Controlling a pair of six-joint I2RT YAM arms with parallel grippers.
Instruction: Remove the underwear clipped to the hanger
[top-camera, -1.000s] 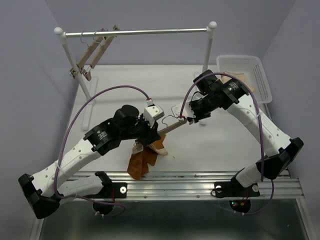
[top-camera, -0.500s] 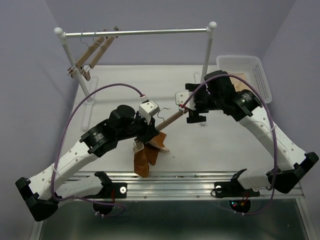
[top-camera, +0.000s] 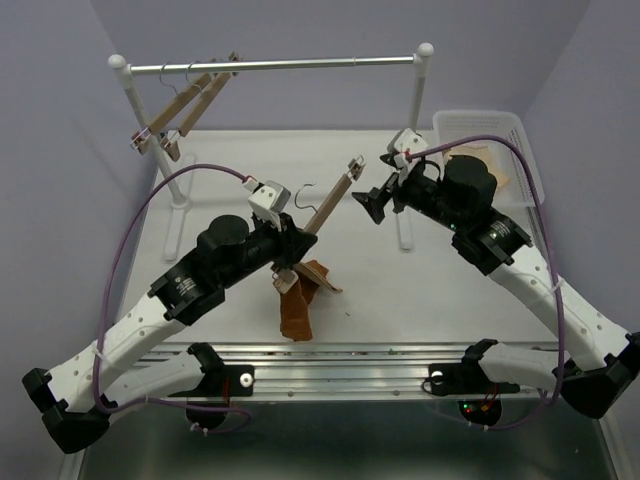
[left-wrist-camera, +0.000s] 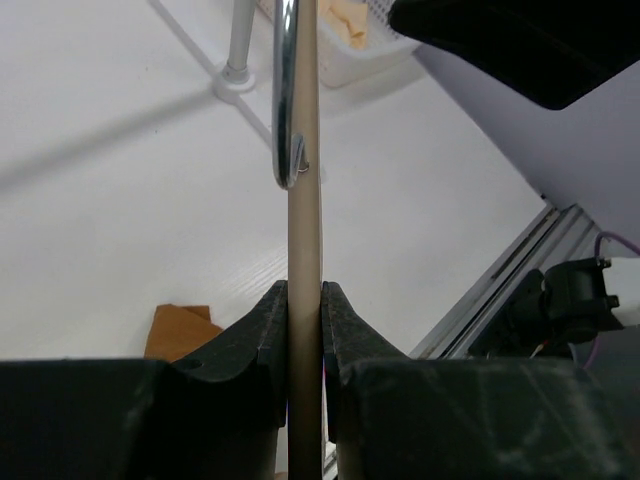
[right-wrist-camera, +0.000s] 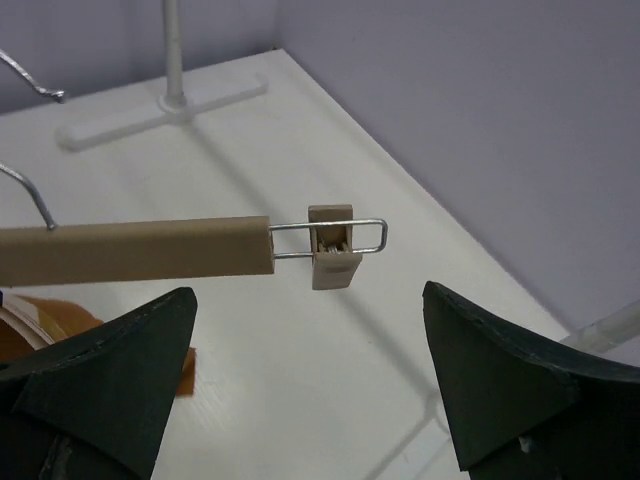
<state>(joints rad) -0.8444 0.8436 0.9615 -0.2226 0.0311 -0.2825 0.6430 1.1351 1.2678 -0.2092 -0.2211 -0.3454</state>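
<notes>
Right arm has drawn back from the hanger's far end toward the basket (top-camera: 520, 140) side, and its jaws have gone from pinched to spread wide; the left arm has swung the bar up to a steeper tilt over the table (top-camera: 250, 160).

Largest first: the rail stand (top-camera: 280, 66) at the back carries two spare wooden hangers (top-camera: 185, 110), well apart from the work. The left gripper (left-wrist-camera: 305, 300) is clamped flat on the hanger (top-camera: 325, 210) below its wire hook (left-wrist-camera: 285, 100), holding it slanted with one end high. The right gripper (right-wrist-camera: 308, 292) hangs open and empty just beside that high end, touching nothing. The underwear (top-camera: 296, 315) droops from the low end, below the left gripper, its bottom folds hanging free above the table. The upper clip (right-wrist-camera: 333, 250) is bare, with no cloth in it.

Judged from this, one clip is done and the garment hangs by the lower clip alone, though that clip is too crowded by the left wrist to see clearly. The next move calls for the right gripper to take the hanger by its high, bare end while the left keeps the bar steady, then lets go
</notes>
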